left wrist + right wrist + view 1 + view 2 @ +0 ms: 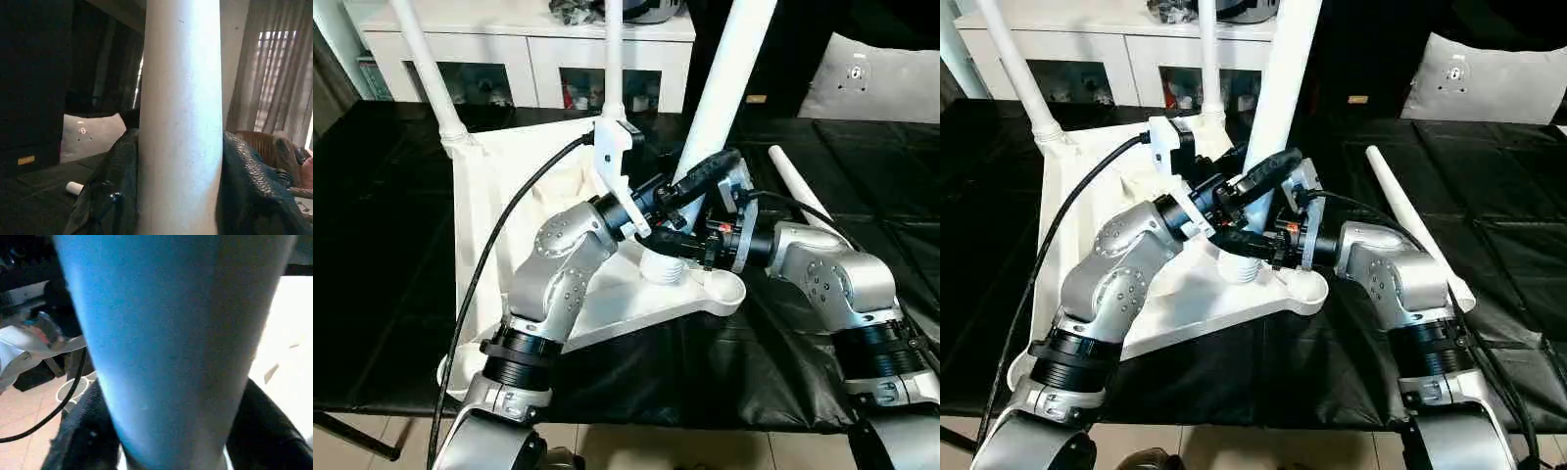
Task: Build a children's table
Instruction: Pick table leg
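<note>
The white tabletop (484,206) lies underside up on the black-covered table. Two white legs (429,69) (614,54) stand in its far corner sockets. A third leg (736,69) leans upright over the near right corner; its ribbed lower end (663,267) sits beside the round socket (722,287). My left gripper (700,186) is shut on this leg, whose tube (181,122) passes between the fingers (105,196). Just below, my right gripper (690,242) comes from the right and is closed around the same leg (166,357). A fourth leg (798,186) lies on the table to the right.
A white cabinet with glass doors (538,59) stands behind the table. A pale cushion-like object (871,78) rests at the back right. A black cable (484,264) runs along my left arm across the tabletop. The table's front edge (705,421) is near.
</note>
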Controlling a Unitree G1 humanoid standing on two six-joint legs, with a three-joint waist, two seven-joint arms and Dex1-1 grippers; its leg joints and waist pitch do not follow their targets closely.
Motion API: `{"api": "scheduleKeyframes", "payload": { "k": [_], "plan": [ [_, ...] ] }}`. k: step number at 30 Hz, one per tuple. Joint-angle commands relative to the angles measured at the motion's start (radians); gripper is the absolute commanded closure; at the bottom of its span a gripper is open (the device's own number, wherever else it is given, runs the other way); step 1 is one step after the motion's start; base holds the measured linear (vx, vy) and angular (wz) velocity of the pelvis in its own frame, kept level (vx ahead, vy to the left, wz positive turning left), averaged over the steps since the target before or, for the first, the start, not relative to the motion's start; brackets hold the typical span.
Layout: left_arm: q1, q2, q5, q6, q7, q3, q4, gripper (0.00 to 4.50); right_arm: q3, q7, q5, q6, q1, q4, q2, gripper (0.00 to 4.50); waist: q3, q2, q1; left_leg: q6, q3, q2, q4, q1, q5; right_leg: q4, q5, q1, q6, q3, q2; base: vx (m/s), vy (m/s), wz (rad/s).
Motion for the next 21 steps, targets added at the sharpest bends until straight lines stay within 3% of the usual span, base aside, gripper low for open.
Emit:
{"api": "scheduleKeyframes", "payload": {
  "k": [1, 14, 20, 21],
  "plan": [
    [-0.008, -0.003, 0.001, 0.004, -0.009, -0.010, -0.028, 2.66, -0.005, -0.023, -0.017, 0.001, -0.009, 0.028, -0.006, 2.28, -0.080, -0.014, 0.000, 0.053, -0.016, 0.052, -0.059, 0.016, -0.142, -0.074, -0.213, 0.058, -0.176, 0.047, -0.083, 0.000, 0.000, 0.00],
    [0.004, -0.020, -0.053, 0.072, -0.004, -0.008, -0.061, 2.66, -0.003, -0.088, -0.032, 0.014, 0.006, 0.036, 0.021, 2.54, -0.081, -0.013, 0.000, 0.047, -0.016, 0.052, -0.059, 0.017, -0.143, -0.073, -0.207, 0.057, -0.179, 0.047, -0.082, 0.000, 0.000, 0.00],
    [0.033, -0.002, -0.084, 0.129, -0.078, -0.067, -0.141, 2.66, 0.009, -0.106, -0.046, 0.009, 0.014, 0.042, 0.037, 2.55, -0.079, -0.013, -0.001, 0.048, -0.016, 0.053, -0.060, 0.017, -0.149, -0.074, -0.217, 0.056, -0.178, 0.048, -0.084, 0.000, 0.000, 0.00],
    [0.045, -0.001, -0.088, 0.142, -0.091, -0.088, -0.164, 2.31, 0.010, -0.115, -0.053, 0.009, 0.017, 0.045, 0.041, 2.55, -0.079, -0.009, -0.001, 0.045, -0.017, 0.054, -0.061, 0.018, -0.153, -0.073, -0.222, 0.055, -0.175, 0.048, -0.083, 0.000, 0.000, 0.00]
  ]
}}
